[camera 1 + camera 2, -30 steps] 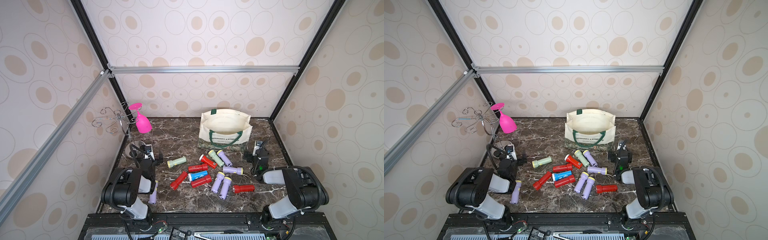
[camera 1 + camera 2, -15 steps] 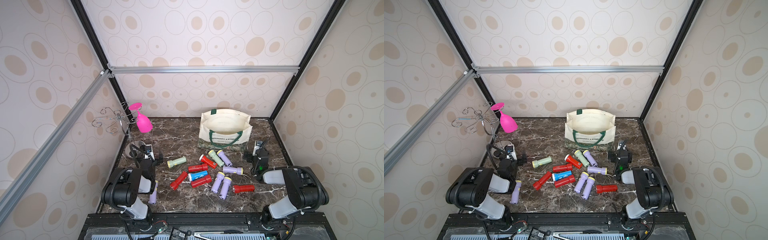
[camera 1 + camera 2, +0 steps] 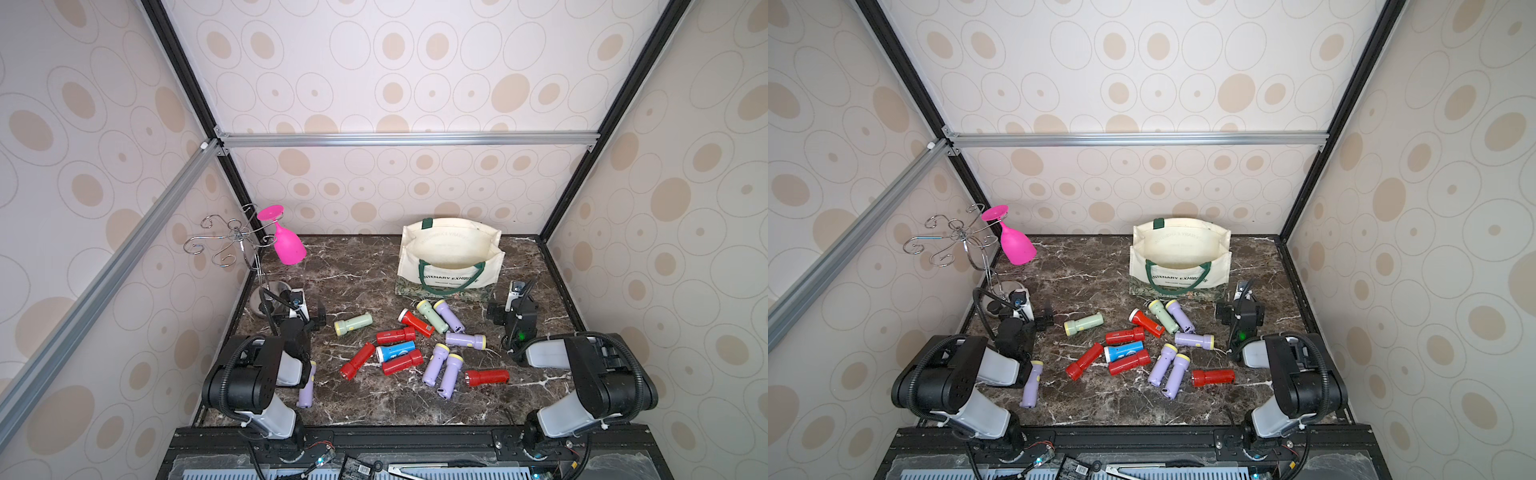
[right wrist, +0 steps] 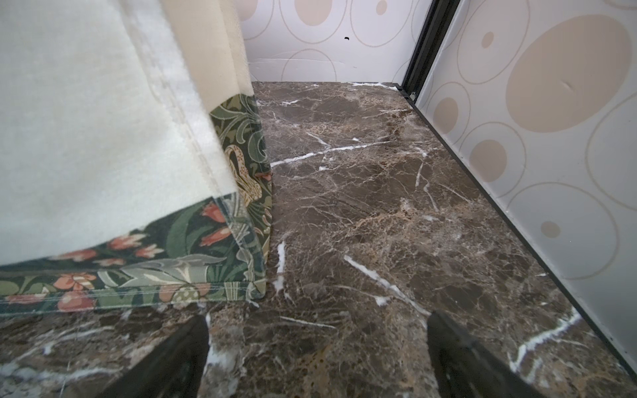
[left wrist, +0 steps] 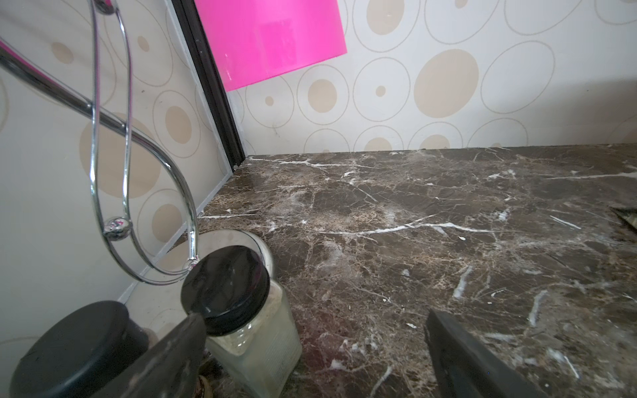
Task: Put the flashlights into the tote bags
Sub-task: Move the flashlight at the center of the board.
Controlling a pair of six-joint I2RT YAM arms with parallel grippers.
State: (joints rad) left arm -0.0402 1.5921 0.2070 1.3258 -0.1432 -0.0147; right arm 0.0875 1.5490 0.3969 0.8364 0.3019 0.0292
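Observation:
The cream tote bag (image 3: 451,253) with green handles stands upright and open at the back of the marble table; its patterned bottom corner (image 4: 241,172) shows at the left of the right wrist view. Several flashlights lie scattered in front of it in both top views: two pale green ones (image 3: 354,324), a blue one (image 3: 395,351), red ones (image 3: 487,377) and lilac ones (image 3: 1194,340). One lilac flashlight (image 3: 306,384) lies beside my left arm. My left gripper (image 3: 305,313) is open and empty at the left, over bare marble (image 5: 315,320). My right gripper (image 3: 511,309) is open and empty by the bag's front right corner (image 4: 317,322).
A chrome wire rack (image 3: 232,245) at the back left holds a hanging pink goblet (image 3: 286,245). Two black-lidded jars (image 5: 227,286) stand at the rack's base, close to my left gripper. Patterned walls close in the table on three sides.

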